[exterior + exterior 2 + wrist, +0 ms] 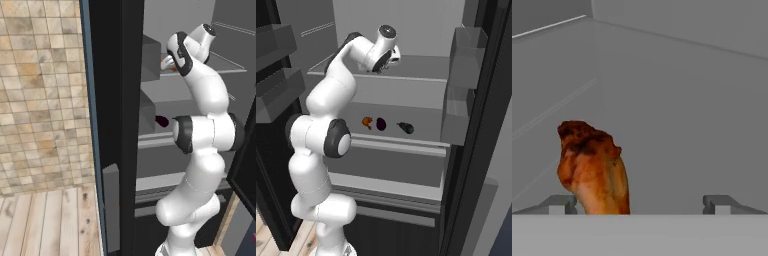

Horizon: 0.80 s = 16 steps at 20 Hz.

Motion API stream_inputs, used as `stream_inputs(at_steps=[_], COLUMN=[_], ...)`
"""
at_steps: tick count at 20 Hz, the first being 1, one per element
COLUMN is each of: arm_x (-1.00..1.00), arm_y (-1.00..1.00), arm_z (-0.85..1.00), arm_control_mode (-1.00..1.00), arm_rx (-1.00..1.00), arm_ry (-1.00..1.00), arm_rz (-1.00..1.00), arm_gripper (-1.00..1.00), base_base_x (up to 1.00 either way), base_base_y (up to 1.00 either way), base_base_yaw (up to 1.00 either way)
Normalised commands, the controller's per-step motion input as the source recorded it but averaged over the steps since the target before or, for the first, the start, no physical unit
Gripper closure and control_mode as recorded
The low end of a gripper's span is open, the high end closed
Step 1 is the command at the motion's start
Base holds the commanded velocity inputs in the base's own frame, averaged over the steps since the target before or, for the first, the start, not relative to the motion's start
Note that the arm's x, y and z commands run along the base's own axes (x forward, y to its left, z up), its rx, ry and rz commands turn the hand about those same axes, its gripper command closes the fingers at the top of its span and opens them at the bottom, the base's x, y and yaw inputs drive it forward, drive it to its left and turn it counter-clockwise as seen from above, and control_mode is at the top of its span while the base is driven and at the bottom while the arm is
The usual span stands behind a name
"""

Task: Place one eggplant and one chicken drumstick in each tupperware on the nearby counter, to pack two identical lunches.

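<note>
My gripper (639,204) is open inside a fridge, over its upper shelf (421,67). A browned chicken drumstick (594,170) stands between the fingertips, close to the left fingertip (559,202) and far from the right one. From the base views the gripper (379,67) hangs just over that drumstick (168,65). On the lower shelf lie a second drumstick (367,122), a dark purple eggplant (381,124) and another eggplant (406,128); one eggplant (161,121) shows past my arm. The tupperware and the counter are out of view.
Grey door bins (463,50) hang on the open fridge door at the right, and a second set of bins (150,60) on the left. The dark door edge (115,125) stands beside a tiled wall (40,100). The fridge's back wall is close behind the upper shelf.
</note>
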Motion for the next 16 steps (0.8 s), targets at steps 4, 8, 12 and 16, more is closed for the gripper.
stream_inputs(at_steps=[4, 8, 12, 16], arm_x=[0.27, 0.0, -0.07, -0.95], arm_y=[0.23, 0.45, 0.04, 0.0], arm_z=[-0.28, -0.67, -0.18, -0.94], arm_control_mode=[-1.0, -1.0, -1.0, -1.0], arm_rx=[-0.03, -0.13, -0.01, -0.04], arm_ry=[0.0, 0.0, -0.01, -0.44], arm_rz=[0.08, 0.08, 0.02, 0.0], arm_gripper=[1.0, 1.0, 1.0, 1.0], base_base_x=[0.0, 0.0, 0.0, 0.0], base_base_y=[0.0, 0.0, 0.0, 0.0], base_base_yaw=[0.0, 0.0, 0.0, 0.0])
